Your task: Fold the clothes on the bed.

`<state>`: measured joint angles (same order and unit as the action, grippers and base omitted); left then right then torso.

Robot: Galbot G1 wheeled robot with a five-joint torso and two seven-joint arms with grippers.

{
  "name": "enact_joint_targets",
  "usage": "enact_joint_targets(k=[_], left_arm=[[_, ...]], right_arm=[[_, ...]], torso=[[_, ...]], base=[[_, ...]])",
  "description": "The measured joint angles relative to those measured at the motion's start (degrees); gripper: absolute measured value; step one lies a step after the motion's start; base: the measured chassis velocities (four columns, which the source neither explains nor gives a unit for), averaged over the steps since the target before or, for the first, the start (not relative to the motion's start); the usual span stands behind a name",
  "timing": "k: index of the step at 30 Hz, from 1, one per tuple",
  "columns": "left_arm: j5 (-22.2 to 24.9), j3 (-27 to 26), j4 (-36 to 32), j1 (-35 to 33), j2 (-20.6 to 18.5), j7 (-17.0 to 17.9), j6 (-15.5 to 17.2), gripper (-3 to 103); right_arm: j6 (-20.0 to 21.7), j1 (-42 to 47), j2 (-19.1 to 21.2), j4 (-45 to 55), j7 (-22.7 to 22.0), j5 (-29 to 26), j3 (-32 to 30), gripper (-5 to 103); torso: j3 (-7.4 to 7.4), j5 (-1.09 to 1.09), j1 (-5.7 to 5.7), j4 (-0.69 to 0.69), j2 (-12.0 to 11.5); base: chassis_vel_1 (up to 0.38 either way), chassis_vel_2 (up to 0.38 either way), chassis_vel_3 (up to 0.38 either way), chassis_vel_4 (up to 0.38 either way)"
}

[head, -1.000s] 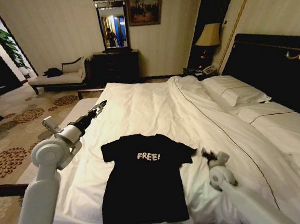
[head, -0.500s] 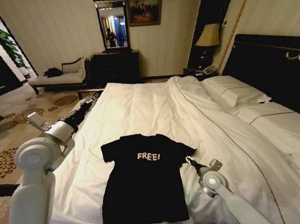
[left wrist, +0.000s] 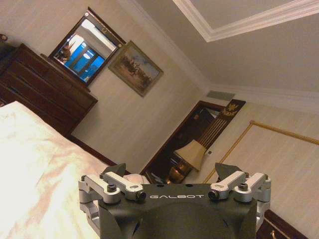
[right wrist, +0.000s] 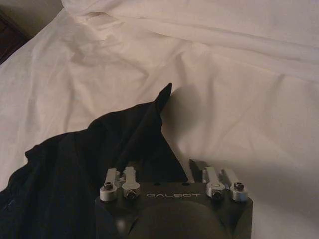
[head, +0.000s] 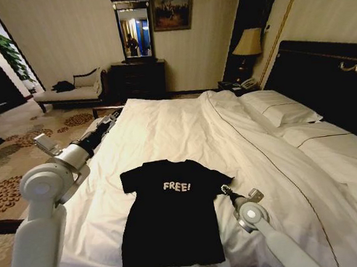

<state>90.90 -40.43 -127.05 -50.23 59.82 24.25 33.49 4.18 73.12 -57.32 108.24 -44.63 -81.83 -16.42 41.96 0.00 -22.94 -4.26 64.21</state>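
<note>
Head view: black "FREE!" T-shirt [head: 172, 211] flat; right gripper [head: 225, 191] spread at sleeve.

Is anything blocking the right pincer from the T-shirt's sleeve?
Nothing visible does. The right pincer sits at the edge of the black T-shirt sleeve, its fingers open astride the sleeve edge, with bare white duvet around it. The left pincer hangs over the bed's far-left edge.

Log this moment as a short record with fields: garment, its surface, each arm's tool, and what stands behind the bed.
garment: black T-shirt, flat, "FREE!" facing up
surface: white bed
right tool: right gripper at the shirt's sleeve edge, open
left tool: left gripper raised over the bed's left edge, away from the shirt, open
behind bed: dark dresser with mirror
</note>
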Motion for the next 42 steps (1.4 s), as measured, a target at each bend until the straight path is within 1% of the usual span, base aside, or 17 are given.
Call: enact_joint_targets(k=[1, 3, 4, 6, 7, 8, 10, 12, 13, 14, 15, 20, 27, 34, 40, 41, 42], left_arm=[[-0.02, 0.0, -0.02, -0.03, -0.04, 0.0, 0.01, 100], [-0.03, -0.07, -0.08, -0.09, -0.19, 0.0, 0.03, 100], [-0.03, -0.07, -0.08, -0.09, -0.19, 0.0, 0.03, 100], [-0.06, -0.13, -0.14, -0.18, -0.26, 0.0, 0.04, 100], [-0.11, -0.15, -0.17, -0.26, -0.27, 0.0, 0.05, 100], [-0.17, -0.16, -0.23, -0.33, -0.28, 0.0, 0.05, 100], [-0.21, -0.16, -0.28, -0.38, -0.28, -0.01, 0.06, 100], [-0.28, -0.19, -0.41, -0.49, -0.28, -0.01, 0.08, 100], [-0.28, -0.19, -0.41, -0.49, -0.28, -0.01, 0.08, 100], [-0.28, -0.22, -0.44, -0.51, -0.29, -0.02, 0.08, 100], [-0.3, -0.28, -0.46, -0.54, -0.31, -0.02, 0.09, 100], [-0.33, -0.43, -0.48, -0.65, -0.33, -0.02, 0.1, 100], [-0.54, -0.47, -0.51, -0.92, -0.3, -0.05, 0.14, 100], [-0.61, -0.24, -0.66, -0.94, -0.09, -0.08, 0.16, 100], [-0.67, -0.13, -0.76, -1.18, -0.05, -0.09, 0.18, 100], [-0.67, -0.18, -0.79, -1.26, -0.07, -0.09, 0.18, 100], [-0.66, -0.26, -0.91, -1.42, -0.09, -0.08, 0.19, 100]], right_arm=[[0.0, 0.12, 0.0, 0.1, 0.0, 0.08, 0.0, 52], [0.0, 0.48, 0.02, 0.44, -0.01, 0.3, 0.03, 41], [0.0, 0.48, 0.02, 0.44, -0.01, 0.3, 0.03, 41], [0.0, 0.77, 0.02, 0.53, -0.01, 0.58, 0.08, 30], [0.0, 0.94, -0.02, 0.54, -0.01, 0.81, 0.14, 30], [0.0, 1.05, -0.1, 0.55, 0.0, 0.98, 0.18, 20], [0.0, 1.14, -0.15, 0.59, 0.0, 1.05, 0.2, 20], [0.0, 1.49, -0.23, 1.02, -0.01, 1.14, 0.22, 9], [0.0, 1.49, -0.23, 1.02, -0.01, 1.14, 0.22, 9], [0.0, 1.69, -0.24, 1.29, -0.01, 1.15, 0.22, 4], [0.0, 1.95, -0.24, 1.63, -0.01, 1.17, 0.22, 1], [0.0, 3.02, -0.12, 3.03, -0.11, 1.38, -0.06, 0], [-0.03, 6.87, 0.6, 7.2, -0.9, 1.93, -2.89, 0], [-0.02, 9.94, 0.36, 10.13, -1.4, 2.81, -4.5, 0], [0.24, 12.83, -1.16, 11.95, -2.35, 5.32, -4.97, 0], [0.33, 13.29, -1.32, 12.14, -2.47, 6.01, -5.12, -3], [0.49, 13.85, -1.46, 12.42, -2.76, 6.86, -5.37, 1]], torso=[[0.0, 0.0, 0.0, 0.0, 0.0], [0.0, 0.0, 0.0, 0.0, 0.0], [0.0, 0.0, 0.0, 0.0, 0.0], [0.0, 0.0, 0.0, 0.0, 0.0], [0.0, 0.0, 0.0, 0.0, 0.0], [0.0, 0.0, 0.0, 0.0, 0.0], [0.0, 0.0, 0.0, 0.0, 0.0], [0.0, 0.0, 0.0, 0.0, 0.0], [0.0, 0.0, 0.0, 0.0, 0.0], [0.0, 0.0, 0.0, 0.0, 0.0], [0.0, 0.0, 0.0, 0.0, 0.0], [0.0, 0.01, 0.0, 0.0, 0.0], [0.0, 0.0, 0.0, 0.0, 0.0], [0.0, 0.0, 0.0, 0.0, 0.0], [0.0, 0.01, 0.0, 0.0, 0.0], [0.0, 0.01, 0.0, 0.0, 0.0], [0.0, 0.0, 0.0, 0.0, 0.0]], base=[[0.0, 0.0, 0.0, 0.0], [0.0, 0.0, 0.0, 0.0], [0.0, 0.0, 0.0, 0.0], [0.0, 0.0, 0.0, 0.0], [0.0, 0.0, 0.0, 0.0], [0.0, 0.0, 0.0, 0.0], [0.0, 0.0, 0.0, 0.0], [0.0, 0.0, 0.0, 0.0], [0.0, 0.0, 0.0, 0.0], [0.0, 0.0, 0.0, 0.0], [0.0, 0.0, 0.0, 0.0], [0.0, 0.0, 0.0, 0.0], [0.0, 0.0, 0.0, 0.0], [0.0, 0.0, 0.0, 0.0], [0.0, 0.0, 0.0, 0.0], [0.0, 0.0, 0.0, 0.0], [0.0, 0.0, 0.0, 0.0]])
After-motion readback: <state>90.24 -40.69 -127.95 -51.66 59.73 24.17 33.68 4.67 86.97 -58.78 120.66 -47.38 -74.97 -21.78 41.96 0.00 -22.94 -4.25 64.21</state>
